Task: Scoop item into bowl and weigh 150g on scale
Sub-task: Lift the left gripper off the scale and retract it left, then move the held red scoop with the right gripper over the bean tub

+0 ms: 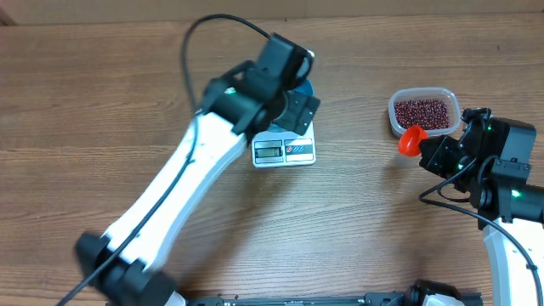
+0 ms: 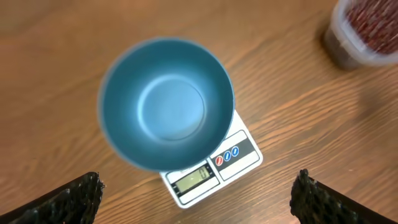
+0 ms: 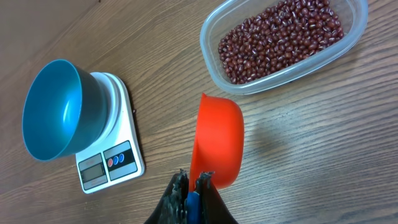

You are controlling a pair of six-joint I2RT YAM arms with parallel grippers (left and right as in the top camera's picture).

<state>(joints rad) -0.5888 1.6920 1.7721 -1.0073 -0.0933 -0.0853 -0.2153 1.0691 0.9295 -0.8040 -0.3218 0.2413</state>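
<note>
Overhead, the bowl (image 1: pixel 304 85) is mostly hidden under the left arm, but the left wrist view shows it sitting empty on the scale (image 2: pixel 239 152), covering all but the front strip with the display and buttons. The left claw (image 2: pixel 198 185) hangs above it with its fingers spread wide and nothing between them. The right claw (image 3: pixel 191 186) is closed tight on the blue handle of the scoop (image 3: pixel 217 140), which is empty and tilted on edge just beside the tub (image 3: pixel 283 81) of beans (image 3: pixel 280 37). No beans are in the bowl, so the first scoop looks like the step in hand. To do it well, I'd dip the scoop low into the beans, bring it out level, and cross the counter (image 1: pixel 85 127) slowly. The left arm probably needs to clear the bowl first. The display is too small to read, so zero may need checking.
</note>
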